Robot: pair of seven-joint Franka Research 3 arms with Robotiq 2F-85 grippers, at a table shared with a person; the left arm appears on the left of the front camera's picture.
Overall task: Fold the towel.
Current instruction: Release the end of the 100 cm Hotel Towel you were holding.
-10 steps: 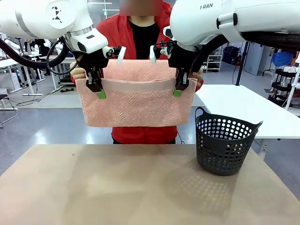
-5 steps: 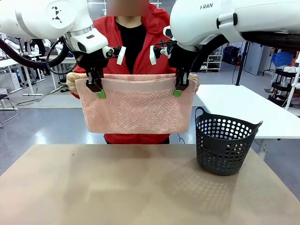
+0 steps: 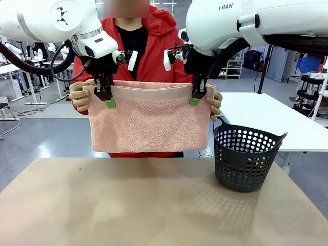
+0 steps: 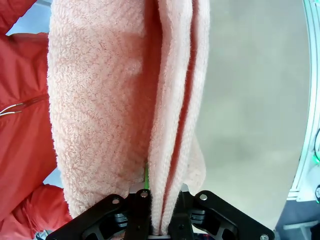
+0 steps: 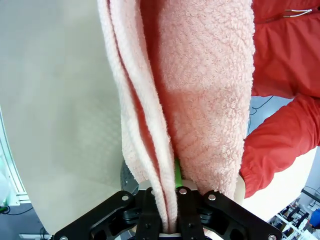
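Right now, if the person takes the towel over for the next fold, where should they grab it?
Probably the upper corners, from the sides. The towel hangs flat in doubled layers. The left gripper and right gripper pinch its top edge, and the person's one hand and other hand are already at the upper corners. Its bottom hangs free above the table.

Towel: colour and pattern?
Salmon-pink towel with a herringbone zigzag weave; front view shows it best.

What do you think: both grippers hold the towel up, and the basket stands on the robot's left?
No. The front view shows the basket on the robot's right; the left gripper and right gripper do hold the towel up.
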